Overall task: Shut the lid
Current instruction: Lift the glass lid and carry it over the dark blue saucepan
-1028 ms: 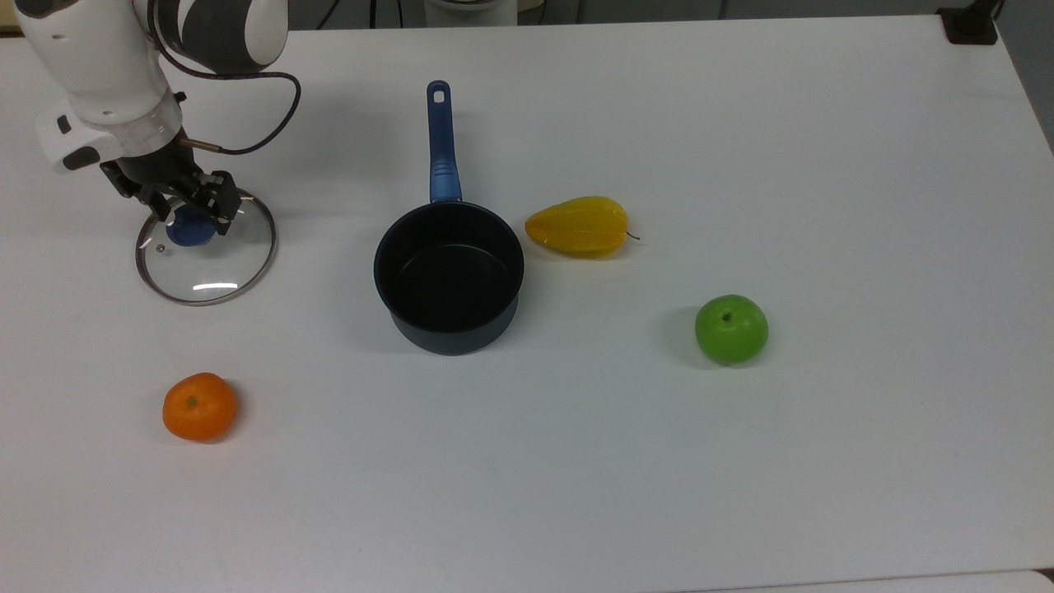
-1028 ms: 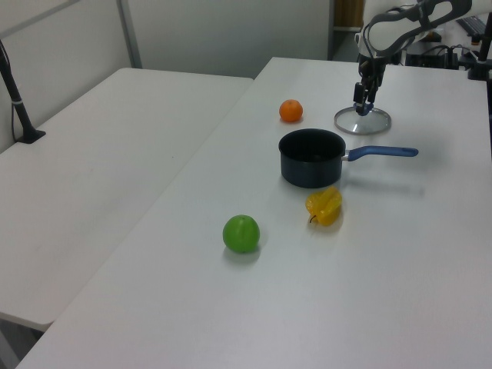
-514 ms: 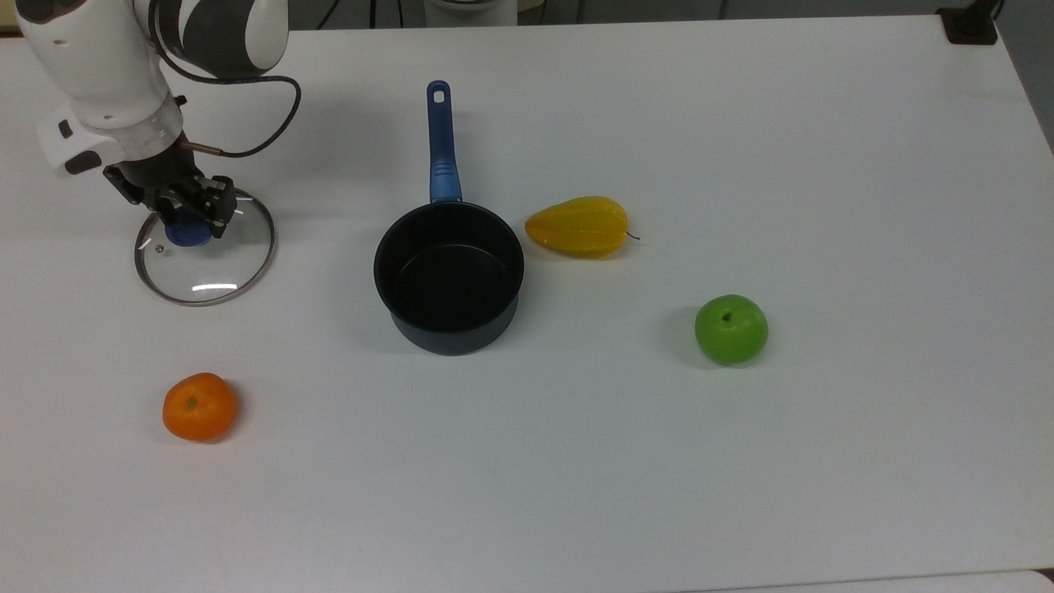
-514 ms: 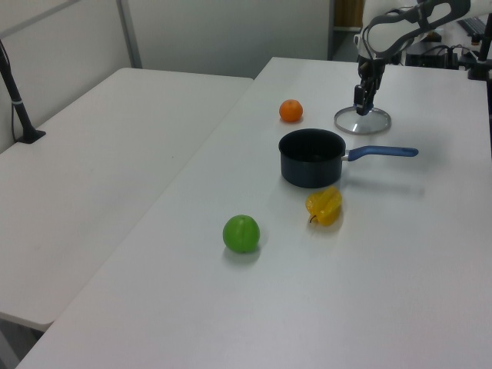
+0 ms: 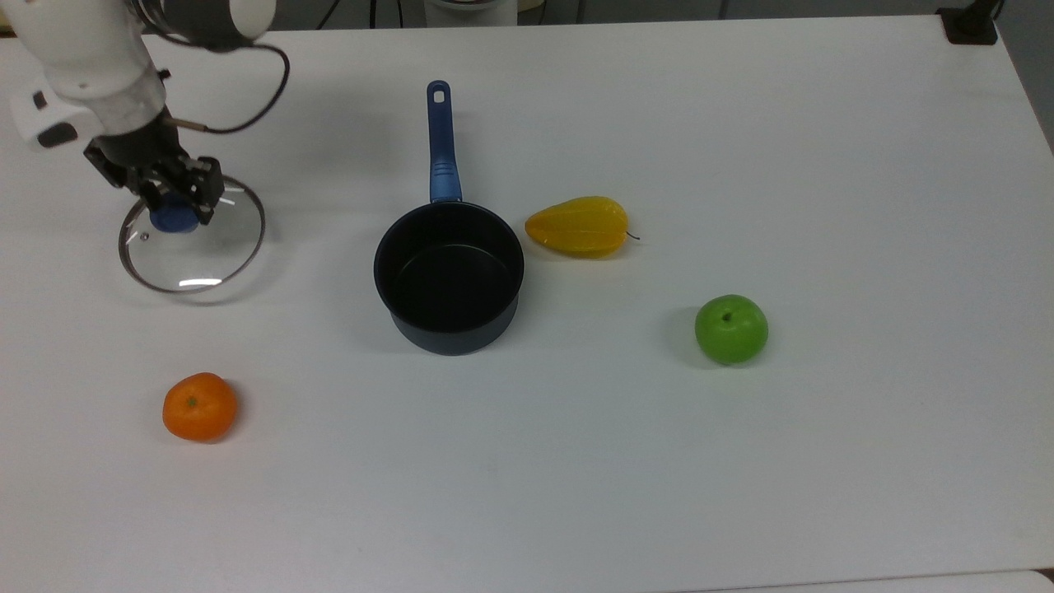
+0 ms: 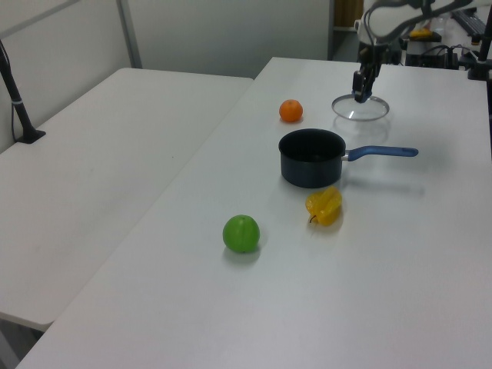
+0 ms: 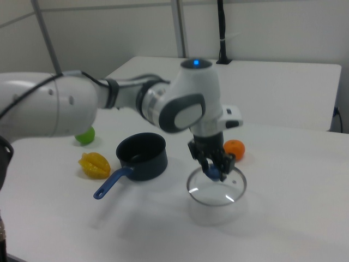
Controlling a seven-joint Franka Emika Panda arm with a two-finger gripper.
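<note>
The lid (image 5: 202,255) is a clear glass disc with a metal rim and a blue knob. My gripper (image 5: 174,207) is shut on that knob at the top view's far left. In the right view the lid (image 7: 217,189) hangs above the table with its shadow beneath, under the gripper (image 7: 216,171). In the left view the lid (image 6: 360,110) floats at the table's far end under the gripper (image 6: 359,93). The open dark saucepan (image 5: 449,276) with a blue handle stands on the table, well to the top view's right of the lid.
A yellow starfruit (image 5: 579,226) lies just right of the saucepan in the top view. A green apple (image 5: 731,329) sits further right. An orange (image 5: 199,406) rests below the lid near the front left. The white table (image 5: 741,123) is bare around them.
The gripper closed on the blue knob and raised the lid off the table. Lid and gripper shifted slightly toward the top view's upper left.
</note>
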